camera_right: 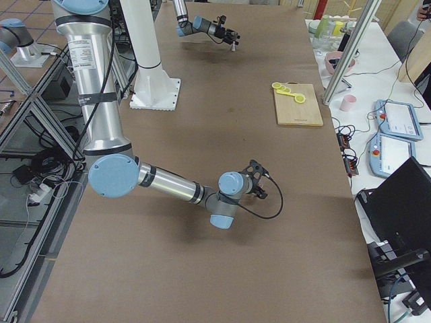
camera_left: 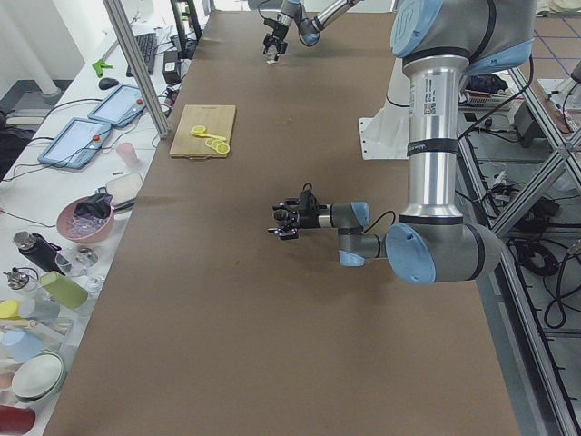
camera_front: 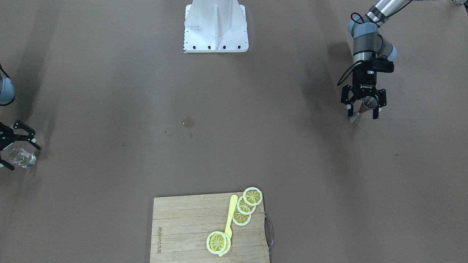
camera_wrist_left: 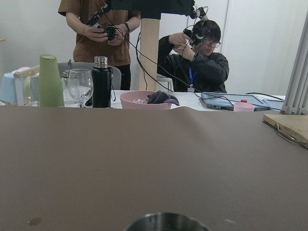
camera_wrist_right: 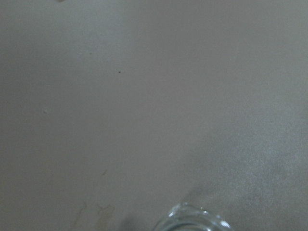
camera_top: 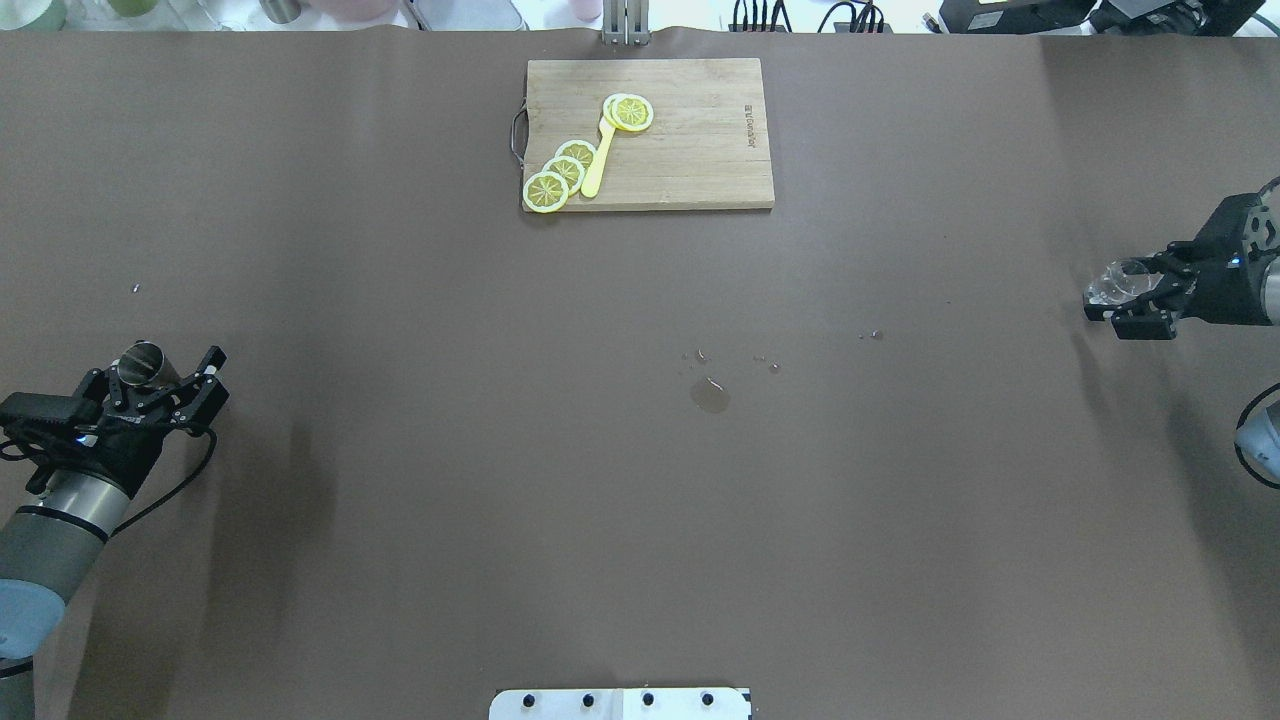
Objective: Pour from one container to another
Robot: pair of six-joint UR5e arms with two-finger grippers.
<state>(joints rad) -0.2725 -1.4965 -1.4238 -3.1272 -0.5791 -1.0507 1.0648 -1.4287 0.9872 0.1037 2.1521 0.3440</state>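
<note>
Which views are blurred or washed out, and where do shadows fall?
Right wrist view: hazy and pale, only the glass cup rim showing. Left wrist view: sharp background, the jigger rim cut off. Overhead view: soft arm shadows on the table.

jigger (camera_wrist_left: pixel 166 222) cut off, glass cup (camera_wrist_right: pixel 192 220) perhaps blurred at edge

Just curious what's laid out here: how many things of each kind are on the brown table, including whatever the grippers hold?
Yellow lemon slices: 5
Yellow plastic knife: 1
Wooden cutting board: 1
Silver metal jigger: 1
Clear glass cup: 1
Total: 9
</note>
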